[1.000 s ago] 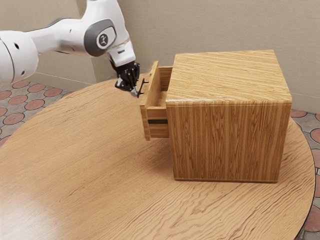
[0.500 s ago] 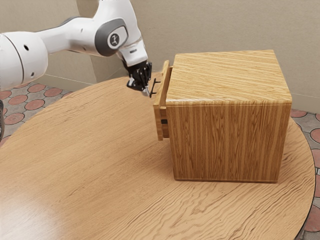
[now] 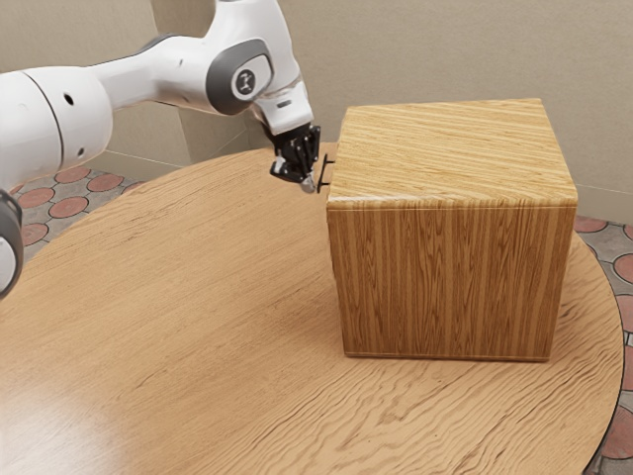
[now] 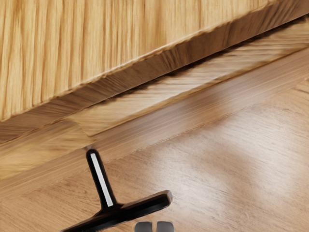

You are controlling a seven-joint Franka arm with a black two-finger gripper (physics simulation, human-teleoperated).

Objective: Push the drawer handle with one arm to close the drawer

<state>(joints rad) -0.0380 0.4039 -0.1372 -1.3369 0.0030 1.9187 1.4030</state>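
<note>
Black gripper is at the drawer side of the wooden cabinet, its fingertips together beside the dark handle. In the wrist view, the two grey tips of the gripper are side by side with a thin gap, near the bar of the black handle; nothing is between them. The drawer front lies close in under the cabinet's top. In the exterior view no drawer side or interior shows, and the drawer looks closed. Whether the fingertips touch the handle I cannot tell.
The round wooden table extends in front of the cabinet and toward the exterior view's left. A beige wall stands behind, and the white arm reaches in above the table from the exterior view's left.
My gripper has moved toward the exterior view's right, and the drawer has slid into the cabinet with its handle. Its side and interior, visible a second ago, are now hidden.
</note>
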